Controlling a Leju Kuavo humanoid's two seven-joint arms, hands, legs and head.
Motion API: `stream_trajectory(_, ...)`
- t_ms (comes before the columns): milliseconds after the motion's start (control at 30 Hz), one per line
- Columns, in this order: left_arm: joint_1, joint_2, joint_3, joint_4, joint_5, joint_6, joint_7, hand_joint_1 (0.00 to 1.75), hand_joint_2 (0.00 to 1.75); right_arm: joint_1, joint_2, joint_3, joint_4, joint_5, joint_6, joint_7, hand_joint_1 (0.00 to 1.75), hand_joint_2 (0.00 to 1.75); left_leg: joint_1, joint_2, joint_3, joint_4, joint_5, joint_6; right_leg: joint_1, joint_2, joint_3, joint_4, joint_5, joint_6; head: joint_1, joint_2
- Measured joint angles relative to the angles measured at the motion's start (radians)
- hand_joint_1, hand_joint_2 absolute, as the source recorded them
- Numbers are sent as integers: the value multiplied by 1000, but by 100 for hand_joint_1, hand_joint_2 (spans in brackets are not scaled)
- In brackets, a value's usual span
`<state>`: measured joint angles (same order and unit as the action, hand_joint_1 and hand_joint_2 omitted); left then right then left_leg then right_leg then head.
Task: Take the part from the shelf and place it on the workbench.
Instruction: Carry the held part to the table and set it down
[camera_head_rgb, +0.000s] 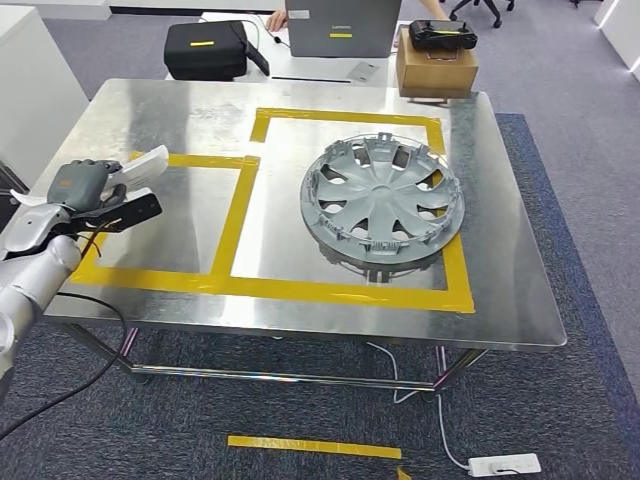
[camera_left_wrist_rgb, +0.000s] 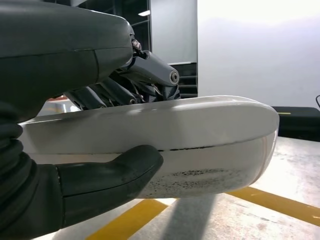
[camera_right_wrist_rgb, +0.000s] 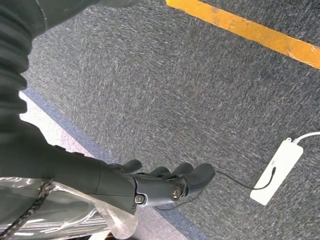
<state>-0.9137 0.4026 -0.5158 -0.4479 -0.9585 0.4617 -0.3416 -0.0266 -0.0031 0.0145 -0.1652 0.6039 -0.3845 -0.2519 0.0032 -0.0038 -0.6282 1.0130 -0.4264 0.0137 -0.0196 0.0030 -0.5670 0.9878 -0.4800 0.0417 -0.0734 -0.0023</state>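
My left hand (camera_head_rgb: 98, 192) holds a long white part (camera_head_rgb: 142, 166) over the left edge of the metal workbench (camera_head_rgb: 189, 110), just above the left yellow-taped box. The left wrist view shows the white part (camera_left_wrist_rgb: 181, 137) close up, clamped between the thumb (camera_left_wrist_rgb: 113, 175) and the dark fingers (camera_left_wrist_rgb: 151, 75) a little above the tabletop. My right hand (camera_right_wrist_rgb: 166, 185) hangs beside my body over the carpet, its fingers curled with nothing in them.
A grey wheel cover (camera_head_rgb: 382, 198) lies in the right taped box. Behind the bench stand a black case (camera_head_rgb: 205, 50), a laptop (camera_head_rgb: 341, 28) and a cardboard box (camera_head_rgb: 436, 66). A power strip (camera_head_rgb: 504, 464) lies on the carpet in front of the bench, its cable running back under it.
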Motion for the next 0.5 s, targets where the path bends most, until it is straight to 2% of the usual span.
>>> stream_trajectory(133,0,-1,2,0,-11,6,10,0,175,1,0,-5,0,1,0,-4,0,175,0,0,0,0,0,0,0,0,0,0,0,0,0,0)
stream_trajectory(233,0,-4,8,0,-17,24,23,0,175,1,0,-9,0,2,0,-9,0,175,0,0,0,0,0,0,0,0,0,0,0,0,0,0)
stream_trajectory(367,-1,-7,17,0,-17,30,16,0,0,1,0,-11,0,4,0,-12,0,175,0,0,0,0,0,0,0,0,0,0,0,0,-1,0)
stream_trajectory(500,0,-7,18,0,-17,30,15,0,0,1,0,-11,0,4,0,-12,0,175,0,0,0,0,0,0,0,0,0,0,0,0,-1,0)
